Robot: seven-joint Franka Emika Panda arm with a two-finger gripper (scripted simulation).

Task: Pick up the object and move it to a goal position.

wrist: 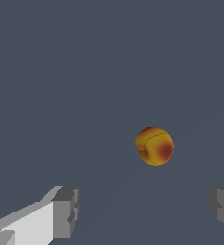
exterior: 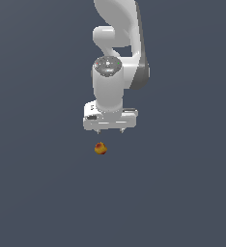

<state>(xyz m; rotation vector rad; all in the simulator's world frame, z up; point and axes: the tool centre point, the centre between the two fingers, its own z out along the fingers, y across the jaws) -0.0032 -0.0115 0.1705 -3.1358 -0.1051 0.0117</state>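
Nearest the wrist camera, the gripper (wrist: 142,210) has its grey fingers (wrist: 66,211) spread wide with nothing between them. Beyond them the object (wrist: 154,146), roundish with no clear long axis, sits on the floor. In the exterior view it lies apart from the gripper (exterior: 110,130), slightly to that view's left, so the coming move looks like a small shift and a descent.

Plain dark grey-blue ground (exterior: 37,193), flat and uniform, unmarked, filling both views edge to edge from twelve o'clock round to six. No other item visible.
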